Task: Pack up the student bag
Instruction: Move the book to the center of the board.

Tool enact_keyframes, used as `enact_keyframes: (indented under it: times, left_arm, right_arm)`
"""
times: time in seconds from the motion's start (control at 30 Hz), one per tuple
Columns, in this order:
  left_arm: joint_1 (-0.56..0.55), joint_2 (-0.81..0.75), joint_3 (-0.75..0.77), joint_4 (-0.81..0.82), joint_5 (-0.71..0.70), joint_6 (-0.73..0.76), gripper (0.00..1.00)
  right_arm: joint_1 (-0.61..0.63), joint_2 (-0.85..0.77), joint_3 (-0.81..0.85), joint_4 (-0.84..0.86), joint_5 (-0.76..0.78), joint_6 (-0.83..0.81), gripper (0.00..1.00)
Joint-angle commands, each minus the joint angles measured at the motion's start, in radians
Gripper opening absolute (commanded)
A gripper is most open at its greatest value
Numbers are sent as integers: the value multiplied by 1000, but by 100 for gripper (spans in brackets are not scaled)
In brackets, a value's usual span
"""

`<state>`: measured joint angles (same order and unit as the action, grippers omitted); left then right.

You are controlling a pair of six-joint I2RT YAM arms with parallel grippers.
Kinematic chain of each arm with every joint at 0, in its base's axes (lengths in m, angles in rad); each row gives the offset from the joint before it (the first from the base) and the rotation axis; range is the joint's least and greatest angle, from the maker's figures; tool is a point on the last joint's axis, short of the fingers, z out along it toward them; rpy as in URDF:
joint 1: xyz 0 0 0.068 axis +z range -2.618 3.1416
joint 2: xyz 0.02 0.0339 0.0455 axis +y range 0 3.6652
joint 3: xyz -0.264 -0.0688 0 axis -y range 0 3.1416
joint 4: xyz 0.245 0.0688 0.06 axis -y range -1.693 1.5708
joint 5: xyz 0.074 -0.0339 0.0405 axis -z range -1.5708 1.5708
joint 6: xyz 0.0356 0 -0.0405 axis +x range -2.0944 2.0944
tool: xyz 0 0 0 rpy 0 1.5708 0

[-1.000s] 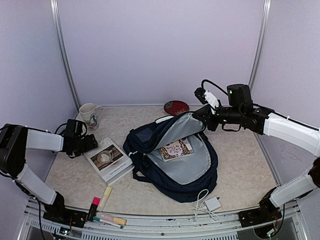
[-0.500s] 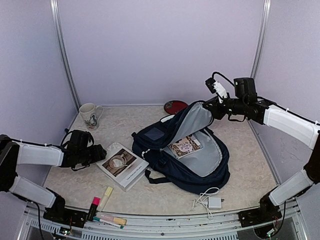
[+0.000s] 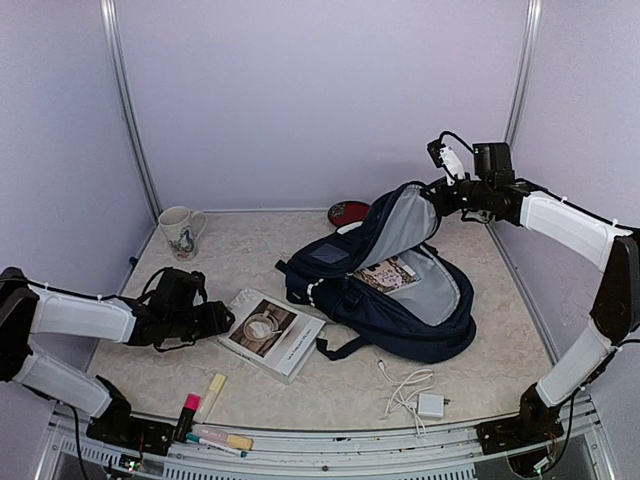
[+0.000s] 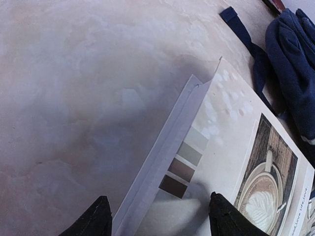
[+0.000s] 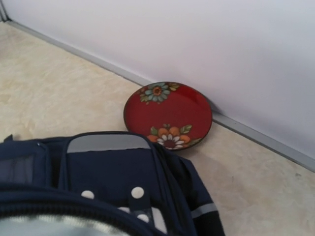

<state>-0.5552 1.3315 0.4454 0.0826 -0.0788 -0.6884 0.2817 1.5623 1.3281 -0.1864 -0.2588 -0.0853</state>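
The left claw (image 3: 217, 322) sits low at the left of the top view, at the near corner of a book (image 3: 272, 333). In the left wrist view its two black fingertips (image 4: 100, 217) stand fairly wide apart. One is over the bare tabletop (image 3: 250, 250) and the other over the white cover, with the book's edge running between them. No grip shows. The book lies flat, with a photo of a coffee cup on its cover, just beside the bag (image 3: 400, 310).

The right claw (image 3: 438, 196), at the upper right of the top view, is closed on the bag's raised flap (image 3: 402, 222) and holds it up, so the grey lining faces the camera. The right wrist view does not show its fingers.

The bag lies on the tabletop at centre right of the top view. It is unzipped, with a patterned booklet (image 3: 388, 275) inside. A dark strap (image 3: 345, 347) trails from it toward the book.

Behind the bag, a red flowered plate (image 5: 167, 114) rests at the foot of the back wall. A mug (image 3: 178, 230) stands at the upper left. A white charger (image 3: 431, 404) and its cable lie in front of the bag. A yellow marker (image 3: 214, 386), a pink one (image 3: 190, 405) and some pens (image 3: 225, 440) lie at the lower left.
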Motion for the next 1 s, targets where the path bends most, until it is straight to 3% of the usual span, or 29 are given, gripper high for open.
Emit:
enact_keyframes:
  times: [0.0,0.27,0.43,0.73,0.97]
  left_arm:
    - [-71,21,2,-4,16,-9,64]
    - [-161,6,24,11,67,-1,64]
    - [-236,49,50,49,83,1,63]
    - [-461,26,115,57,70,80,61]
    - [-566,-65,231,-42,25,268,79]
  right_arm:
    - [-27,8,57,99,46,80,0]
    - [-27,68,240,77,81,45,0]
    - [-27,106,358,72,11,68,0]
    - [-10,111,358,135,-106,113,0]
    - [14,140,414,208,-191,140,0]
